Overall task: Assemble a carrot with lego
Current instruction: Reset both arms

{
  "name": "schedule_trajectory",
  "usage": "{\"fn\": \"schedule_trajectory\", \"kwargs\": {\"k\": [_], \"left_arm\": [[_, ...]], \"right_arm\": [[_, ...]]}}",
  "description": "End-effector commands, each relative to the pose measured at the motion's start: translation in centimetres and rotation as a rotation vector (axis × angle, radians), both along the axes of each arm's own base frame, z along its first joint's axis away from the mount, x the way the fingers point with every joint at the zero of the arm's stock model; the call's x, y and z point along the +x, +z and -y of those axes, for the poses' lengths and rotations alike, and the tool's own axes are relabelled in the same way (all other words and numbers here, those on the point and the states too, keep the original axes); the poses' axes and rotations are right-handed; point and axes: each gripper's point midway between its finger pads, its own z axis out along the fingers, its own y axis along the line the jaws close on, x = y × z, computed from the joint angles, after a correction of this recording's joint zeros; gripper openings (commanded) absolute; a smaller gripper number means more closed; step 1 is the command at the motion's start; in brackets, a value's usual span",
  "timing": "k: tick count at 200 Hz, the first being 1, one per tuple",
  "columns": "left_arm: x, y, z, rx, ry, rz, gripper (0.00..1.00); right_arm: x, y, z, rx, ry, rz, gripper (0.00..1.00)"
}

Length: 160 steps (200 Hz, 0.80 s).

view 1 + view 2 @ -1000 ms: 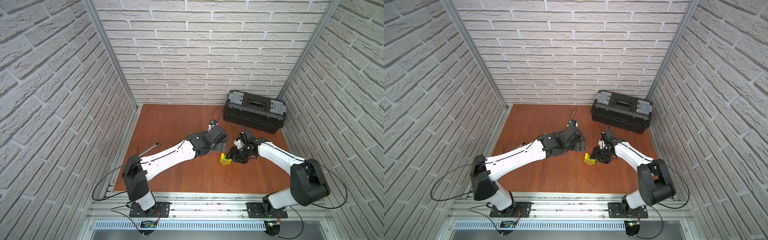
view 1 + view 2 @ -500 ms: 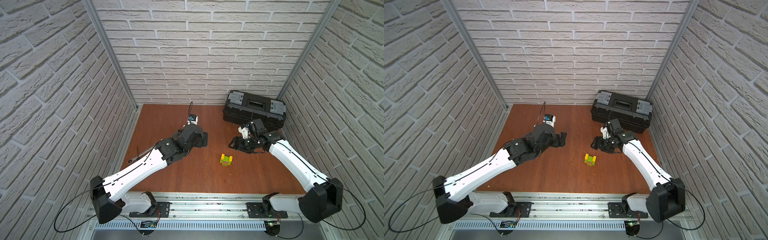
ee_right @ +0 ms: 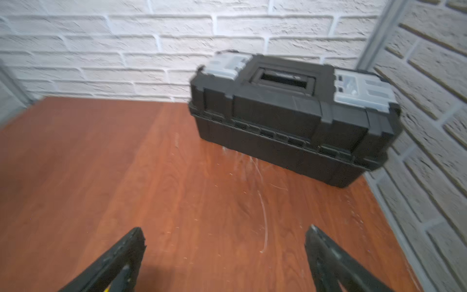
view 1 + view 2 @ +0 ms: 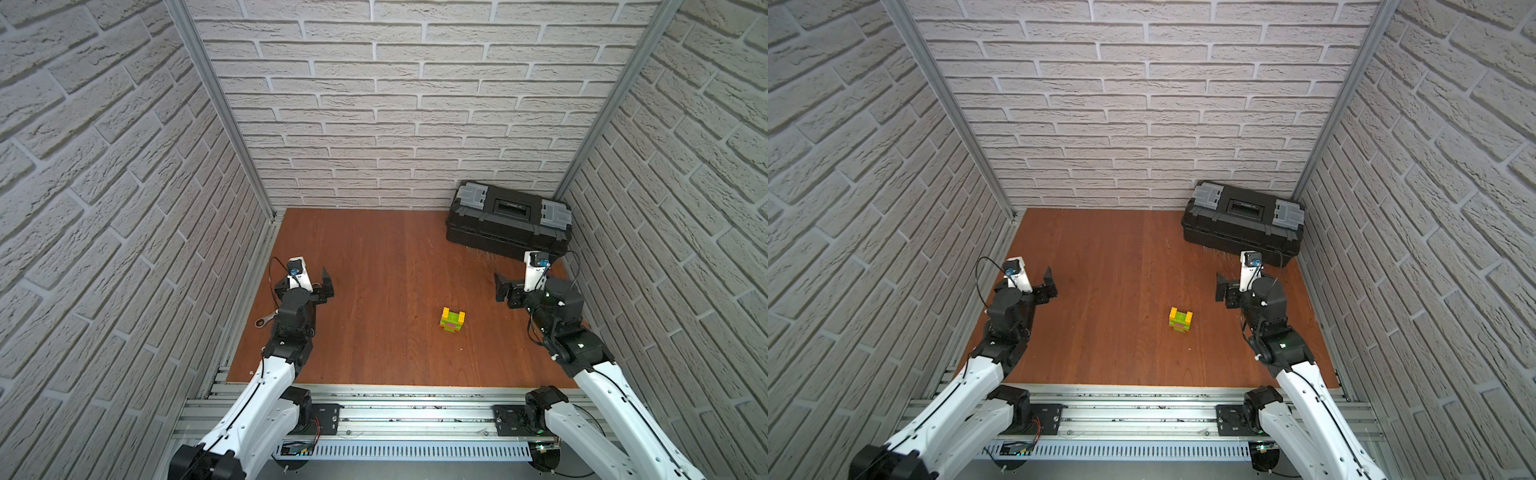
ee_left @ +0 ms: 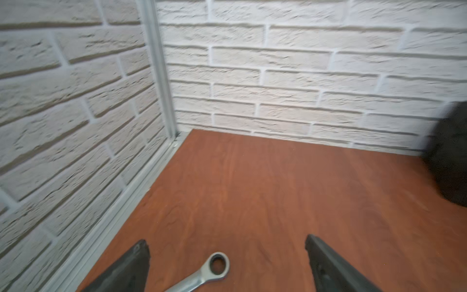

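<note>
Item: carrot (image 4: 452, 321) (image 4: 1180, 320). Short upright stack, lime green with a pink band and two yellow pieces on top. It stands alone near the middle of the table (image 4: 374, 257), touched by nothing. It looks fully assembled, though the seating of the yellow pieces is too small to judge.

Item: left gripper (image 4: 322, 286) (image 5: 226, 242). Jaws spread wide and empty, hanging over the table's left side, well apart from the carrot.

Item: right gripper (image 4: 505, 291) (image 3: 225, 232). Jaws also spread wide and empty, at the right side between the carrot and the toolbox (image 4: 509, 220) (image 3: 290, 118).

Item: wrench (image 4: 266, 321) (image 5: 202, 274). It lies flat on the table under the left arm, its ring end showing between the left jaws.

Handling note: the step in hand appears to be clearing away from the finished stack.
- Keep both arms high and out to their own sides.
- Route no elbow or cable over the carrot.
- Leave the jaws spread.
- Pass the wrench and toolbox without contact.
- Give the carrot no further push unless a yellow piece proves loose.
</note>
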Motion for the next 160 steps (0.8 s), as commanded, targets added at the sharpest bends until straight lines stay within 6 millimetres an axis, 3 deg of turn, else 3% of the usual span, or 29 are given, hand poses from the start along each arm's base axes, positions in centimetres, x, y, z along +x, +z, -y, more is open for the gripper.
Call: {"fn": "schedule_trajectory", "kwargs": {"k": [1, 39, 79, 106, 122, 143, 160], "left_arm": [[1.1, 0.6, -2.6, -0.074, 0.066, 0.117, 0.98], [2.6, -4.8, -4.5, -0.033, 0.116, -0.014, 0.98], [4.0, -4.4, -4.3, 0.016, 0.077, -0.023, 0.98], [3.7, -4.8, -5.5, 0.023, 0.101, -0.032, 0.98], [3.7, -7.2, -6.4, 0.046, 0.142, -0.099, 0.98], [4.7, -9.2, -5.9, 0.042, 0.106, -0.112, 0.98], [5.7, -10.7, -4.8, 0.049, 0.034, -0.138, 0.98]], "right_arm": [[1.4, 0.4, 3.4, -0.069, -0.162, 0.144, 1.00], [2.0, -5.5, 4.5, -0.054, -0.206, 0.126, 1.00], [4.1, -9.9, 4.1, -0.068, -0.180, 0.072, 0.99], [7.2, -10.1, 2.6, -0.106, -0.090, 0.077, 0.99], [8.8, -11.8, 2.3, -0.124, -0.069, 0.029, 0.99], [8.5, -13.3, 2.9, -0.082, -0.073, 0.018, 0.99], [8.9, -12.9, 1.9, -0.089, -0.008, 0.080, 0.99]]}}
